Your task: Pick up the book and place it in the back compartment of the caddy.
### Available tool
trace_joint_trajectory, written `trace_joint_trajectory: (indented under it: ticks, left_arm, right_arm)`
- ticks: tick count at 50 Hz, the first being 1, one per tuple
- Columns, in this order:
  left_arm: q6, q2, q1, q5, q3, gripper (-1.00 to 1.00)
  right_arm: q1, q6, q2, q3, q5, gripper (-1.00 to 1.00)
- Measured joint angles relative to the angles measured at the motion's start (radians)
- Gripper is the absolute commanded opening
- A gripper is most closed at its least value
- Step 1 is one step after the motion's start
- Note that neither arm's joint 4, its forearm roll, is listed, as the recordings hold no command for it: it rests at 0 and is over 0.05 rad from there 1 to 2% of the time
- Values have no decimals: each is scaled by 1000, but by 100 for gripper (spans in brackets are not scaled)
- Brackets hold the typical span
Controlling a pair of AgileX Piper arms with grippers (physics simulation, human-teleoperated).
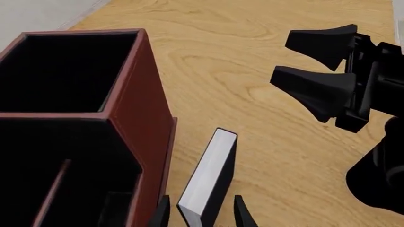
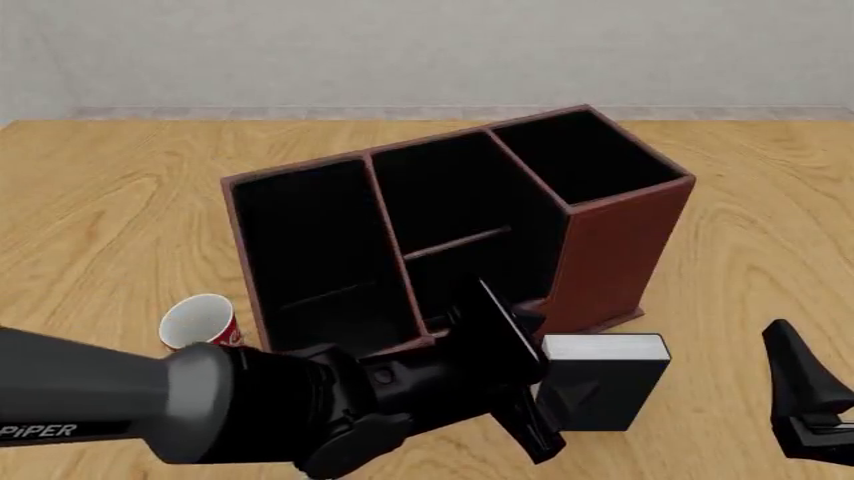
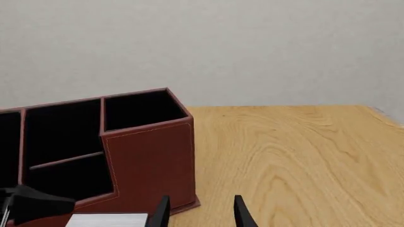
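Book: the black hardback book [image 2: 603, 385] stands on edge, white page block up, in front of the caddy's taller end section, near it but apart.
Left tool: the left tool [image 2: 514, 372] straddles the book, one finger [image 1: 162, 213] on each side; whether they press the covers cannot be told.
Right tool: the right tool [image 1: 309, 61] hangs over bare bench [image 1: 265, 113], fingers apart, gripping nothing.
Caddy: the reddish-brown caddy [image 2: 607, 255] sits mid-bench, black-lined compartments open.
Mug: a red-and-white mug [image 2: 200, 322] stands beside the caddy's opposite end.
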Motion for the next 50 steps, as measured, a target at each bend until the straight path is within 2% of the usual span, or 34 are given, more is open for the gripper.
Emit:
trace_joint_trajectory:
  ticks: [23, 42, 43, 50]
  left_arm:
    - [11, 74, 15, 19, -32, 100]
    - [22, 124, -11, 42, -57, 100]
    - [25, 123, -16, 43, -57, -100]
    - [23, 123, -31, 41, -54, -100]
  right_arm:
    - [0, -1, -3, 0, 3, 100]
    - [0, -1, -3, 0, 2, 100]
    - [0, 0, -2, 0, 2, 100]
    - [1, 0, -2, 0, 2, 100]
